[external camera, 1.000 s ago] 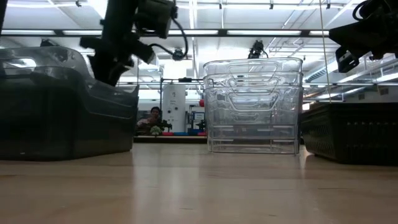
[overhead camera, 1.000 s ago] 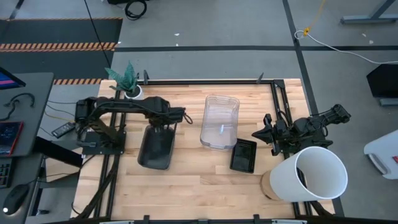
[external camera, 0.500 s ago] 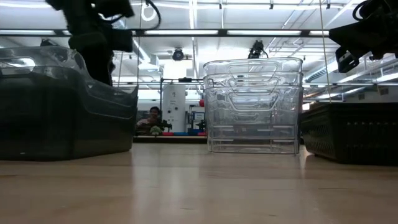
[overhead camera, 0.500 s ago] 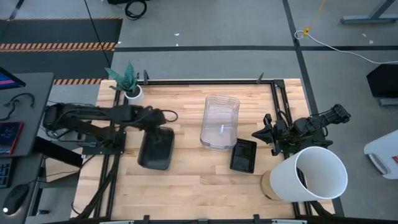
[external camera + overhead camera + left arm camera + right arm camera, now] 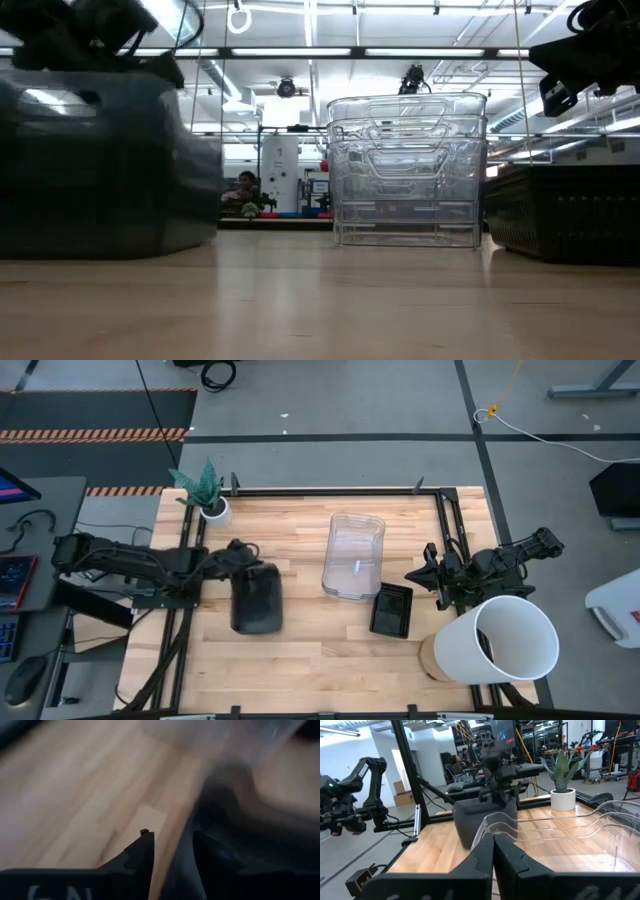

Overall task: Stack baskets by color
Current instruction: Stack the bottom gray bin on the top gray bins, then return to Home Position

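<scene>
The dark grey baskets (image 5: 258, 600) stand nested on the wood left of centre, seen in the low view as a blurred dark mass (image 5: 100, 170). My left gripper (image 5: 243, 552) is at their far left corner, its fingers astride the rim wall (image 5: 182, 855). The clear baskets (image 5: 353, 555) stand stacked at the middle. Black perforated baskets (image 5: 391, 608) sit just to the right of them. My right gripper (image 5: 432, 575) hangs shut at the right, above the table and beside the clear stack (image 5: 560, 835), holding nothing. My left gripper comes slanting down from the table's left onto the dark baskets' far left rim (image 5: 490, 802). One finger (image 5: 215, 855) is inside the basket against the wall and the other (image 5: 142, 852) outside. A strip of wood shows between the outer finger and the wall. The baskets rest on the table.
A big white bucket (image 5: 505, 638) stands upright at the near right corner. A small white plant pot (image 5: 212, 508) stands at the far left corner. A black frame rail (image 5: 330, 490) edges the table. Bare wood lies along the near edge.
My left gripper has sunk, tipping from pointing steeply down to a shallower slant. The dark grey baskets have turned on the table: their near end has swung toward the right edge, so they now lie straight.
</scene>
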